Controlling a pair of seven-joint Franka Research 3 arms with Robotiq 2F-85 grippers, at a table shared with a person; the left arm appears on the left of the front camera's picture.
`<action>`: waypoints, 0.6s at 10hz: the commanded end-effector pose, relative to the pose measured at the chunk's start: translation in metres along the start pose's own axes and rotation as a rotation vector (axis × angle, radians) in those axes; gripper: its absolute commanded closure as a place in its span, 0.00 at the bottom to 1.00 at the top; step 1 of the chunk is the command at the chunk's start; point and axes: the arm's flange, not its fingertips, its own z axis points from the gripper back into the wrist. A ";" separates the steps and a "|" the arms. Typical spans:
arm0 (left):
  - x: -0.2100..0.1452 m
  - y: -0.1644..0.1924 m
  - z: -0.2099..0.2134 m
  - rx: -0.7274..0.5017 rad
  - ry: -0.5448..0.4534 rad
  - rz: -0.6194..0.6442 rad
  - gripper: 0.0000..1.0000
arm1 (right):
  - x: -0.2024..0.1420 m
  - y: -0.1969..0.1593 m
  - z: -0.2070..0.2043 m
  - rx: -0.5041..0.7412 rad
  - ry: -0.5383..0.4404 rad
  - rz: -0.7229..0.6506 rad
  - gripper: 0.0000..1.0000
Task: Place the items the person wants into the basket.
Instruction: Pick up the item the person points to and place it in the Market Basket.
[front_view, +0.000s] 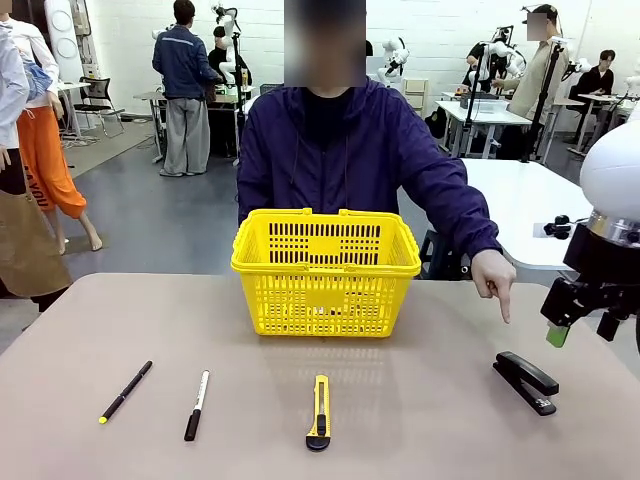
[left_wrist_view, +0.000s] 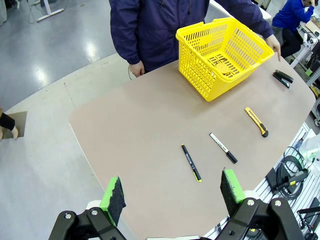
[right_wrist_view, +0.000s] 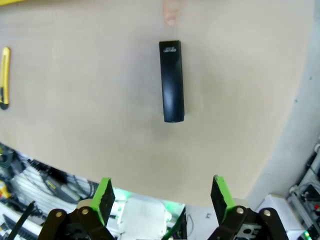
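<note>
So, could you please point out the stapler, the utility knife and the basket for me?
stapler (right_wrist_view: 171, 81), right wrist view, middle of its top.
utility knife (front_view: 319, 411), front view, middle of its body.
basket (front_view: 325, 300), front view, front wall.

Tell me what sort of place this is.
Probably a lab or workshop hall: white worktables in rows with people at them, a bare grey floor, and cables beside this table.

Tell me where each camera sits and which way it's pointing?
Front view: on the robot's side, facing across the table at the person and basket; right gripper at right edge.
Left wrist view: high over the table, looking down across it; left gripper at bottom.
Right wrist view: straight down on the black stapler; right gripper at bottom.
Shared: stapler and yellow utility knife appear in all three.
</note>
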 end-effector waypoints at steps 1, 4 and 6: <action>-0.001 0.001 0.001 -0.012 -0.012 -0.013 0.00 | 0.015 0.013 -0.027 -0.081 -0.007 -0.033 0.00; -0.001 0.001 0.001 -0.012 -0.012 -0.013 0.00 | 0.026 0.027 -0.058 -0.142 -0.028 0.024 0.00; -0.001 0.001 0.001 -0.012 -0.012 -0.013 0.00 | 0.032 0.028 -0.076 -0.127 -0.055 0.081 0.00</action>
